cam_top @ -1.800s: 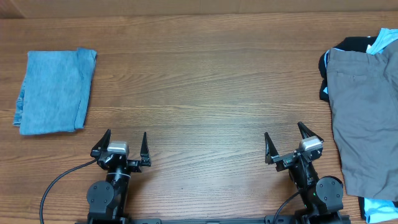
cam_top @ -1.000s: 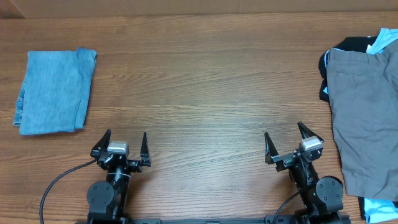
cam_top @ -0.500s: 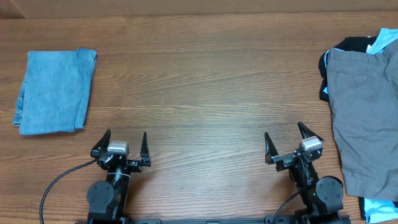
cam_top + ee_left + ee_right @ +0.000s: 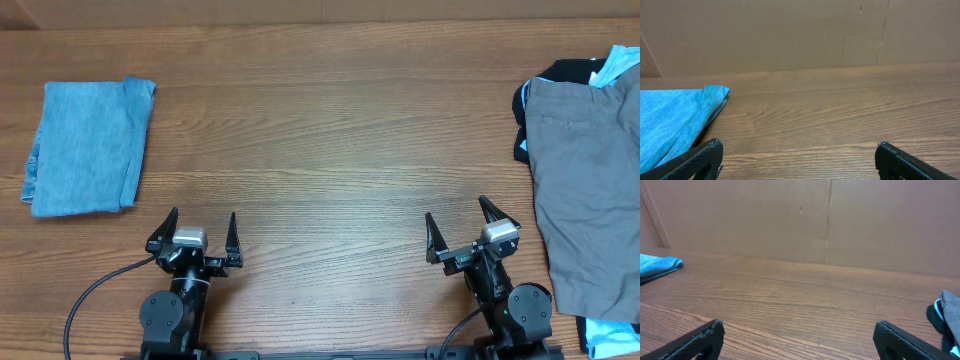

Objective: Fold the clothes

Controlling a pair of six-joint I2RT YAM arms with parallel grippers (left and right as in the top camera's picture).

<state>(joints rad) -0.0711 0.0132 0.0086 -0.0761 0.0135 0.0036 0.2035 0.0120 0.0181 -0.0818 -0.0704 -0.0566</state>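
**Overhead: one garment folded, pile pending**

We judge the task to be at an early stage. One blue garment (image 4: 85, 147) lies folded into a soft-edged, faintly mottled rectangle at the far left of the wood-grain desk (image 4: 330, 130). The pile at the right edge is not yet folded. Its grey garment (image 4: 590, 200), a plain weave with stitched seams and pocket, lies flat over a black garment (image 4: 565, 72) and a light blue garment (image 4: 620, 62). The left gripper (image 4: 200, 225) and right gripper (image 4: 457, 215) are both released and empty, well apart from all cloth.
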